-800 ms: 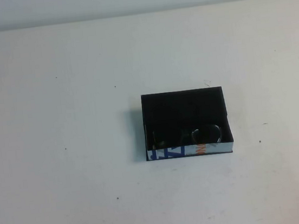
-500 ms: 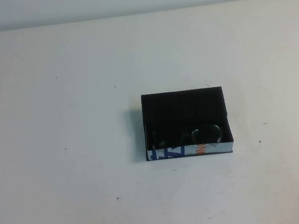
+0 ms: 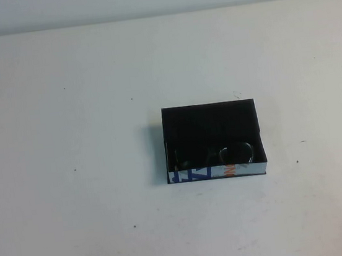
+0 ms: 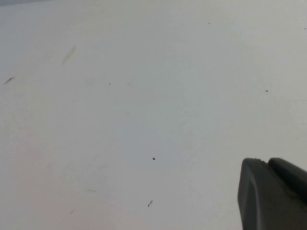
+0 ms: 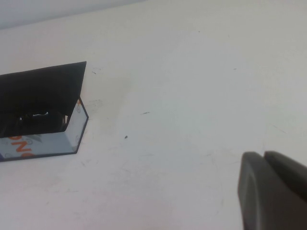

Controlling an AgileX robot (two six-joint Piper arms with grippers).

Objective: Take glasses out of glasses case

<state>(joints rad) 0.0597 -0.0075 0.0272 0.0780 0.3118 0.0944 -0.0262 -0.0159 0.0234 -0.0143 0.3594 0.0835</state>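
We find the small rectangular black glasses case [image 3: 212,140] lying open just right of centre in the high view, alone on the white table [image 3: 67,147]; its light near wall, printed with blue letters and an orange mark, faces the lower edge of the frame; the dark plastic-framed glasses [image 3: 215,155] lie inside, along that near wall, both lens rims just visible against the black lining; nothing has been lifted out

Neither arm appears in the high view; the left gripper [image 4: 273,194] shows only as a dark finger edge in the lower right corner of the left wrist view, above bare table; it is shut on nothing; the right gripper [image 5: 273,191] shows likewise in the lower right corner of the right wrist view, also shut on nothing; the case [image 5: 41,112] sits at the left edge of that frame, well apart from the gripper

Our judgement: the task is at its start; approach, grasp of the frame, lift clear and set-down all remain; the right arm looks the nearer to the case
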